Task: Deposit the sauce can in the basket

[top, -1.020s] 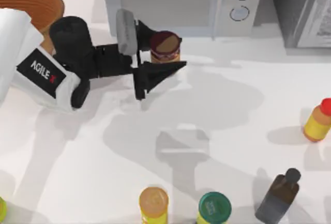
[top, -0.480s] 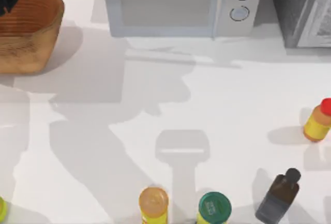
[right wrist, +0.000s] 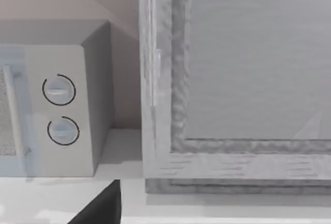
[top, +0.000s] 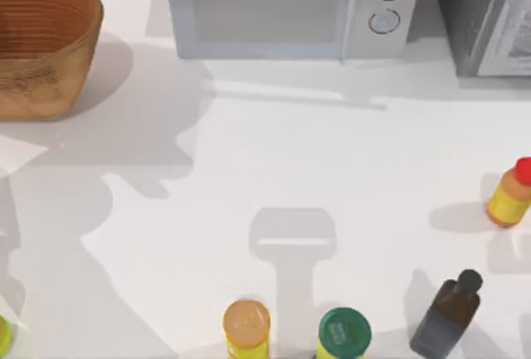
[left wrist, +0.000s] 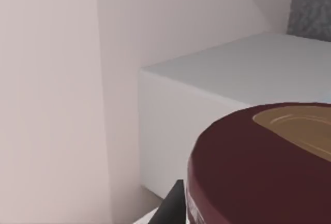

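Bright, even light; soft grey shadows (slightly blurred) cross the table (top: pixel 348 160).

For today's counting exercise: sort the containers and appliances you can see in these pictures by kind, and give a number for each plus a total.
Cans: 3 (sauce can, yellow can with tan lid, yellow can with green lid)
Bottles: 2 (dark bottle, yellow bottle with red cap)
Baskets: 1 (basket)
Microwaves: 1 (microwave)
Ovens: 1 (large grey oven)
Total: 8

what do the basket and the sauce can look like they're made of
The basket looks like wood, matte orange-brown, with ribbed horizontal bands along its wall. The sauce can is probably metal: its smooth, dark maroon top has a raised rim around a tan centre.
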